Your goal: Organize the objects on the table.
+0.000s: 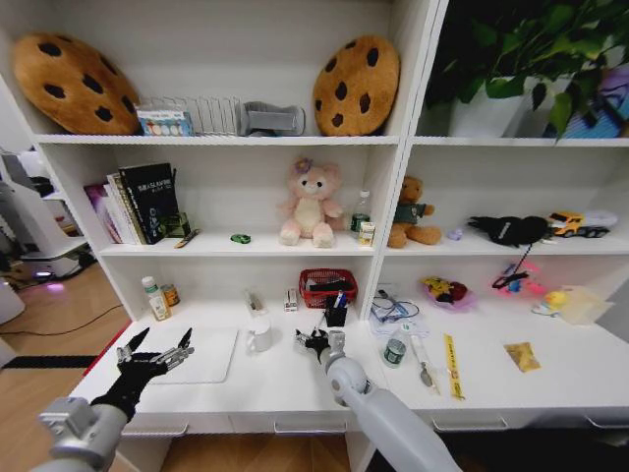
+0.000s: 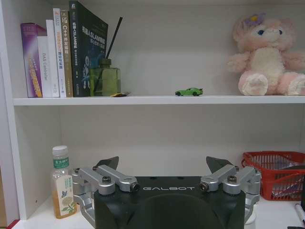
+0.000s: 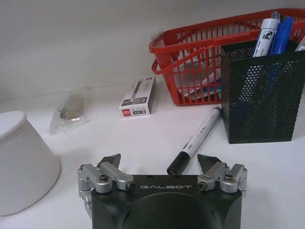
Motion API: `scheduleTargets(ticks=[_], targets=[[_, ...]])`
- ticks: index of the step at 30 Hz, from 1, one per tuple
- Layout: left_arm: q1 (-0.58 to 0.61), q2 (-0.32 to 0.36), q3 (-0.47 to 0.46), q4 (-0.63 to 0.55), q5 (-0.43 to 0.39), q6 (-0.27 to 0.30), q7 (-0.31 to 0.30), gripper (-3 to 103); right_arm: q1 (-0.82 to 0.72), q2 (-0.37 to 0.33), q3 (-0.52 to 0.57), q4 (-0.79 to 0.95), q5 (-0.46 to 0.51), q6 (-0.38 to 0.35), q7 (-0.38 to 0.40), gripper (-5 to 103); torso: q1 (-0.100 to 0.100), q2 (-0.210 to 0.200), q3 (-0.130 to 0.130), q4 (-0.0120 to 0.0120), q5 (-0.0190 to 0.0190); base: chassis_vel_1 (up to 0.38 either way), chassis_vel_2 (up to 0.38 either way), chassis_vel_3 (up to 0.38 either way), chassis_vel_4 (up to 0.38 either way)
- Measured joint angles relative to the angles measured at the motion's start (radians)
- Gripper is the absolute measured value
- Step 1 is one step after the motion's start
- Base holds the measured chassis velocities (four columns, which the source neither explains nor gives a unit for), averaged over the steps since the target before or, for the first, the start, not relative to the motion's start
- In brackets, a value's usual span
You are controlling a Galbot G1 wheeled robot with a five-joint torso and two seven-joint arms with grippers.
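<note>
The head view looks forward and down over the table (image 1: pixel 295 379) at the shelving. The left wrist view looks level over its claw (image 2: pixel 162 167) toward the shelf back; the right sits close behind its claw (image 3: pixel 159 162), facing the red basket (image 3: pixel 200 57), which all three share.

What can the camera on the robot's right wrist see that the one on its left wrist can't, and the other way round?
Right wrist view: the open right end effector just above the desk, a white marker lying between its fingers, a black mesh pen cup, a small box and a white mug.

Left wrist view: the open left end effector, a shelf with books, a green diffuser bottle, a small green toy car and a pink plush, plus a drink bottle.

Both show the red basket.
</note>
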Motion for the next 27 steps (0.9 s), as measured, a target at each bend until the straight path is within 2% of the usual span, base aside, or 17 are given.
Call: scheduleTargets(ticks=[10, 12, 13, 16, 17, 19, 20, 22, 24, 25, 26, 27], targets=[[0.000, 0.000, 0.000, 0.000, 0.000, 0.000, 0.000, 100, -0.004, -0.004, 0.002, -0.004, 0.001, -0.005, 0.021, 84, 0.000, 0.000, 0.000, -0.0001, -0.0001, 0.000, 0.000, 0.000, 0.000], [0.000, 0.000, 0.000, 0.000, 0.000, 0.000, 0.000, 100, -0.003, -0.003, 0.002, -0.010, 0.001, -0.005, 0.021, 76, 0.000, 0.000, 0.000, -0.0002, -0.0001, 0.000, 0.000, 0.000, 0.000], [0.000, 0.000, 0.000, 0.000, 0.000, 0.000, 0.000, 100, -0.003, -0.003, 0.002, -0.010, 0.001, -0.005, 0.021, 76, 0.000, 0.000, 0.000, -0.0002, -0.0001, 0.000, 0.000, 0.000, 0.000], [0.000, 0.000, 0.000, 0.000, 0.000, 0.000, 0.000, 100, 0.007, 0.005, -0.003, -0.026, 0.000, -0.004, 0.020, 59, 0.000, 0.000, 0.000, -0.0002, -0.0001, 0.000, 0.000, 0.000, 0.000], [0.000, 0.000, 0.000, 0.000, 0.000, 0.000, 0.000, 100, 0.007, 0.005, -0.003, -0.026, 0.000, -0.004, 0.020, 59, 0.000, 0.000, 0.000, -0.0002, -0.0001, 0.000, 0.000, 0.000, 0.000], [0.000, 0.000, 0.000, 0.000, 0.000, 0.000, 0.000, 100, 0.015, 0.010, -0.008, -0.037, -0.001, -0.003, 0.020, 48, 0.000, 0.000, 0.000, -0.0002, -0.0001, 0.000, 0.000, 0.000, 0.000], [0.000, 0.000, 0.000, 0.000, 0.000, 0.000, 0.000, 100, 0.015, 0.010, -0.008, -0.037, -0.001, -0.003, 0.020, 48, 0.000, 0.000, 0.000, -0.0002, -0.0001, 0.000, 0.000, 0.000, 0.000], [0.000, 0.000, 0.000, 0.000, 0.000, 0.000, 0.000, 100, 0.019, 0.010, -0.010, -0.040, 0.000, -0.004, 0.020, 37, 0.000, 0.000, 0.000, -0.0001, 0.0000, 0.000, 0.000, 0.000, 0.000], [0.000, 0.000, 0.000, 0.000, 0.000, 0.000, 0.000, 100, 0.019, 0.009, -0.011, -0.040, 0.001, -0.003, 0.020, 37, 0.000, 0.000, 0.000, -0.0001, 0.0000, 0.000, 0.000, 0.000, 0.000], [0.000, 0.000, 0.000, 0.000, 0.000, 0.000, 0.000, 100, 0.019, 0.007, -0.011, -0.040, 0.002, -0.004, 0.020, 32, 0.000, 0.000, 0.000, -0.0001, 0.0000, 0.000, 0.000, 0.000, 0.000], [0.000, 0.000, 0.000, 0.000, 0.000, 0.000, 0.000, 100, 0.018, 0.004, -0.010, -0.038, 0.003, -0.004, 0.021, 21, 0.000, 0.000, 0.000, -0.0001, 0.0000, 0.000, 0.000, 0.000, 0.000], [0.000, 0.000, 0.000, 0.000, 0.000, 0.000, 0.000, 100, 0.018, 0.004, -0.010, -0.038, 0.003, -0.004, 0.021, 21, 0.000, 0.000, 0.000, -0.0001, 0.0000, 0.000, 0.000, 0.000, 0.000]])
